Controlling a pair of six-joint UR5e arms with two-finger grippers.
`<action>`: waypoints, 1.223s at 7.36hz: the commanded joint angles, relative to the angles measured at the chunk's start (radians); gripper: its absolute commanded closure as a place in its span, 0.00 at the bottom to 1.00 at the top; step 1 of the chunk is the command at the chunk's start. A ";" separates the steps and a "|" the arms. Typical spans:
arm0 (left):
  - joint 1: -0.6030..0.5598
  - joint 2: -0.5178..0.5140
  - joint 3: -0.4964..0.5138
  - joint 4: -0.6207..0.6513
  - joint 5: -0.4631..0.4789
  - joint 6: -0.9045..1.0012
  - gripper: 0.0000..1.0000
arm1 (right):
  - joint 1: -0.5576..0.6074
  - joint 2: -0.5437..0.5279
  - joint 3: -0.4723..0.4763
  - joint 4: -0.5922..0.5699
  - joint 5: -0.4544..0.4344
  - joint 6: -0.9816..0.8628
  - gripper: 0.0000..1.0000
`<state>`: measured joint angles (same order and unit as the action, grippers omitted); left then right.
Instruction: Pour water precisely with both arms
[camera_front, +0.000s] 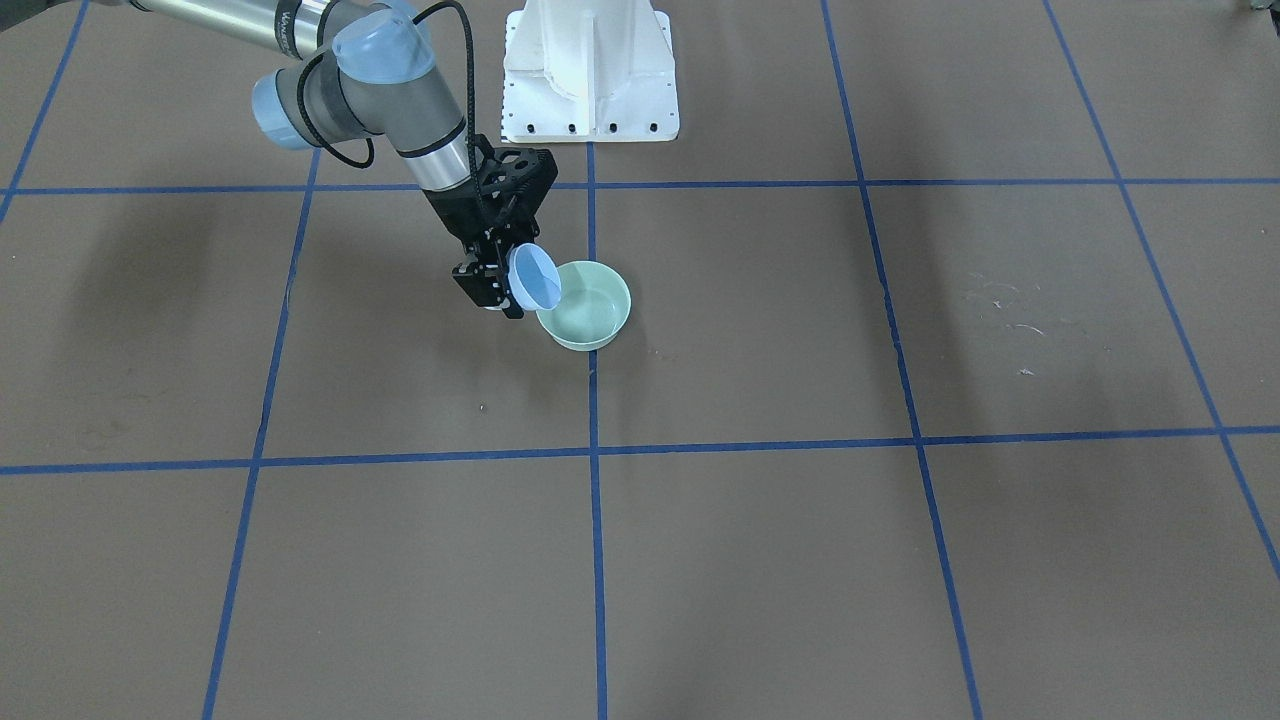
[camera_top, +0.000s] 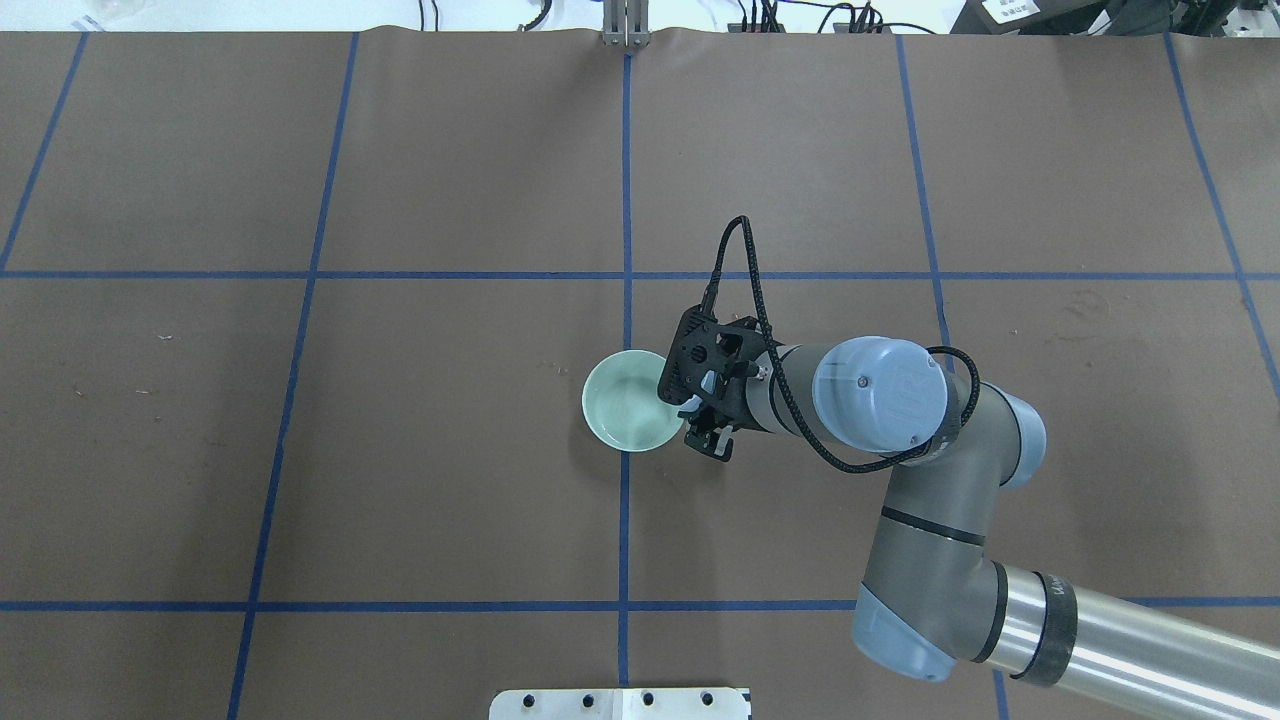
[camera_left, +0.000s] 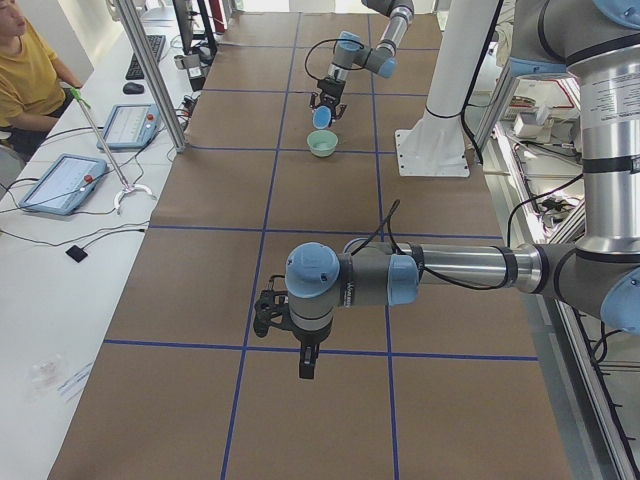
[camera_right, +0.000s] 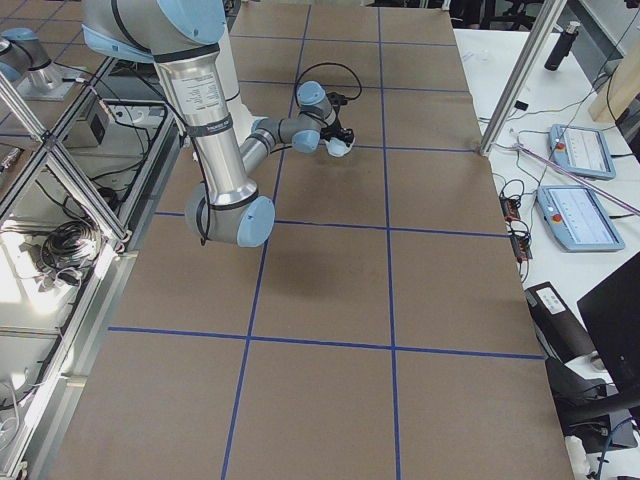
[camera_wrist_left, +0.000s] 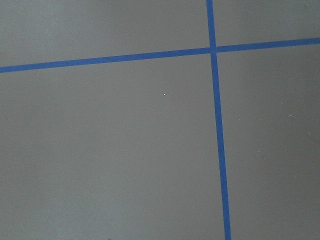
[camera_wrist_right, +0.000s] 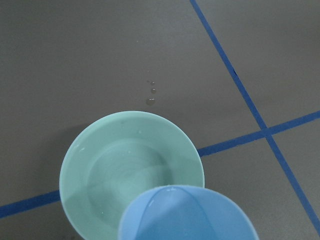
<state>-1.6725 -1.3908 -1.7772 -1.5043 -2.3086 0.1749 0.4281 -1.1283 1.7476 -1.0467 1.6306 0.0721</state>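
**Step in hand:** pouring, judged near its end.

**Right gripper** (camera_front: 497, 288), centre-left of the front view: clenched on the blue cup (camera_front: 536, 278). The cup is tipped steeply, its mouth turned sideways over the near rim of the green bowl (camera_front: 592, 318).

**Water** (camera_wrist_right: 131, 174): faint ripples in the bowl's bottom, lower centre of the right wrist view.

**Droplets** (camera_wrist_right: 150, 101): on the table (camera_wrist_right: 75, 55), just above the bowl.

**Next move, as a judgement:** a slow righting of the cup, with its lip kept over the bowl so that no more spills.

**Left gripper** (camera_left: 266, 314): lower centre of the left side view, well apart from the bowl. Whether it is spread or closed cannot be told.
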 joint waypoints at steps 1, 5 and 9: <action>0.000 0.001 0.004 -0.001 0.000 0.000 0.00 | 0.000 0.004 0.001 -0.015 0.000 -0.008 1.00; 0.000 0.001 0.013 -0.001 0.000 0.000 0.00 | 0.000 0.041 0.007 -0.090 -0.002 -0.014 1.00; -0.001 0.001 0.013 -0.001 0.000 0.000 0.00 | -0.002 0.042 0.007 -0.104 -0.009 -0.020 1.00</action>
<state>-1.6734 -1.3898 -1.7641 -1.5042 -2.3087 0.1749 0.4275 -1.0866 1.7548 -1.1462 1.6274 0.0525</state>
